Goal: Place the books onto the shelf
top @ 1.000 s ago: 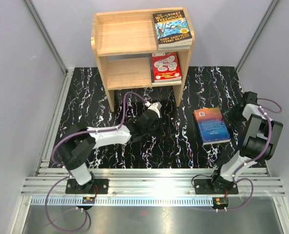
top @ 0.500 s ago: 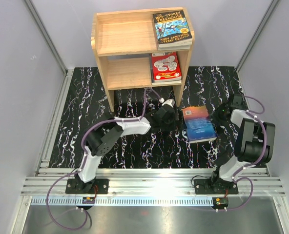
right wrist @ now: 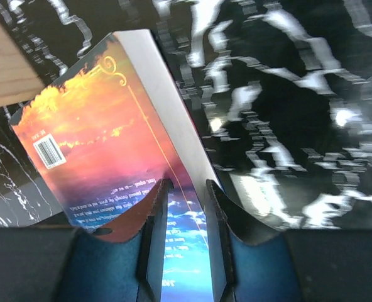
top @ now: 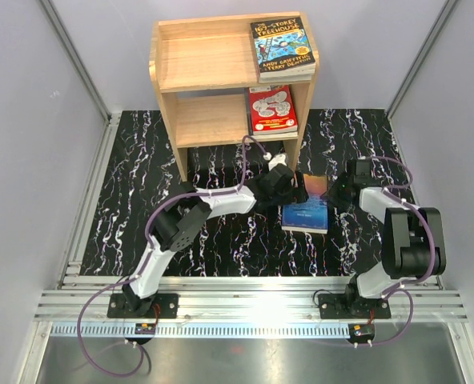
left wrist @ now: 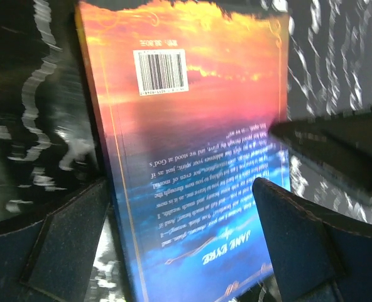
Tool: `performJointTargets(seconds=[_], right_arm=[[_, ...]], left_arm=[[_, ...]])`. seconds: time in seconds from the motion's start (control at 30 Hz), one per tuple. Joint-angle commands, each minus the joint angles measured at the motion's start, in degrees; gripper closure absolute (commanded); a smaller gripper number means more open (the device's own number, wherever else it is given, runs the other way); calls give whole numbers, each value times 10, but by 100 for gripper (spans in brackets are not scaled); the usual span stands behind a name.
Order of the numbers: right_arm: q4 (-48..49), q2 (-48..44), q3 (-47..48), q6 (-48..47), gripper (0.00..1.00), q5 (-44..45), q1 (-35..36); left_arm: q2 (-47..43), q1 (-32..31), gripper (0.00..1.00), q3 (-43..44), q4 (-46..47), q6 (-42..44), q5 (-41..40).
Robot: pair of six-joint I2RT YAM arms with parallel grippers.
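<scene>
Ok so at the bottom of the overhead view both arms are reaching up toward the middle of the frame, the left one stretching diagonally across the black marbled counter (top: 141,200).

The blue-orange book (top: 305,214) is lying just right of centre, back cover up. In the left wrist view its barcode (left wrist: 159,70) is showing in the upper left. Can't tell if it's sitting fully flat or if one edge is coming up a bit.

The left tool (top: 291,186) is hovering at the book's upper left corner with its fingers (left wrist: 66,245) spread wide. In its own camera they're straddling the cover, one on each side, and I can't tell if either is actually touching.

The right tool (right wrist: 183,185) is coming in from the book's upper right, and it's pinching the book. Its two fingers (right wrist: 218,211) are pressing in on the edge where the white pages are showing.

Further back, in the upper middle, the wooden shelf (top: 205,64) is standing at the far edge of the counter. A blue Treehouse book (top: 281,46) is lying on the right side of the top tier, and a red book (top: 271,108) is lying below it on the lower tier. The left half of each tier is showing bare wood.
</scene>
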Motion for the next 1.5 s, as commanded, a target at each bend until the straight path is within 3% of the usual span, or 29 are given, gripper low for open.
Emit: performJointTargets(seconds=[0.0,0.07,0.37,0.57,0.83,0.97,1.13,1.3,1.37,1.4,1.47], right_arm=[[8,21,-36,70,79,-110,104],[34,19,-53,93,90,-109,130],[-23,-155,-71,107,100,-111,146],[32,-249,-121,152,100,-191,149],[28,-261,-157,147,100,-203,155],[-22,-259,-159,123,89,-150,159],[-30,-267,-177,118,81,-143,160],[25,-258,-220,137,72,-162,163],[45,-257,-237,150,66,-170,164],[61,-257,-242,153,58,-172,168],[71,-259,-252,159,55,-173,171]], left_arm=[[20,-36,1,-48,5,-38,42],[-15,-45,1,-87,29,-53,41],[-129,-48,1,-221,75,-55,16],[-165,-52,1,-278,108,-73,12],[-201,-55,1,-301,109,-74,2],[-207,-55,1,-309,109,-73,0],[-205,-55,1,-316,115,-76,0],[-201,-56,1,-314,119,-77,6],[-202,-56,1,-315,119,-77,6],[-201,-56,1,-316,118,-76,6],[-201,-56,1,-316,118,-76,5]])
